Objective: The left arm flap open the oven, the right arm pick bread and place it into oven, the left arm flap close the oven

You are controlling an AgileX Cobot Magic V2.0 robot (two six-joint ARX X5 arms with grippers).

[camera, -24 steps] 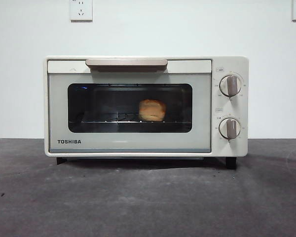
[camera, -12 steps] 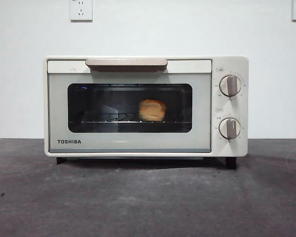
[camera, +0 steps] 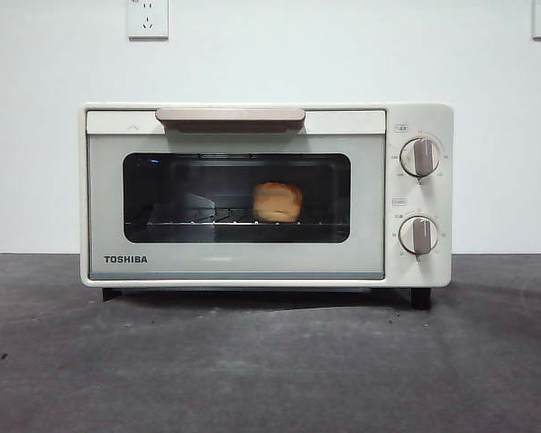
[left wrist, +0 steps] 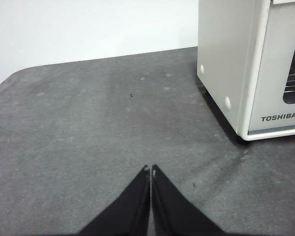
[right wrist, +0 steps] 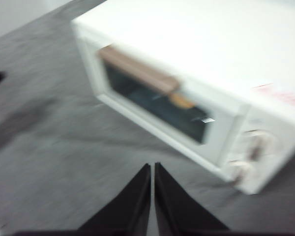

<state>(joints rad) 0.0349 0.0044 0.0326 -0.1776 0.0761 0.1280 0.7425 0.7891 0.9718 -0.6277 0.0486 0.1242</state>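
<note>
The cream-white TOSHIBA oven (camera: 406, 117) stands at the middle of the dark table, its glass door shut under the beige bar handle (camera: 230, 115). The golden bread (camera: 277, 202) sits on the wire rack inside, right of the window's middle. My left gripper (left wrist: 151, 169) is shut and empty, low over the table to the side of the oven (left wrist: 226, 59). My right gripper (right wrist: 152, 167) is shut and empty, above and in front of the oven (right wrist: 206, 54); that view is blurred, and the bread (right wrist: 182, 102) shows behind the glass. Neither gripper shows in the front view.
Two round knobs (camera: 420, 156) (camera: 418, 234) are on the oven's right panel. A white wall with two sockets (camera: 148, 18) stands behind. Dark table (camera: 270, 370) lies in front of the oven and beside it (left wrist: 88, 123).
The oven and bread stay as they were, apart from a very slight shift in the picture. No arm appears in the front view.
</note>
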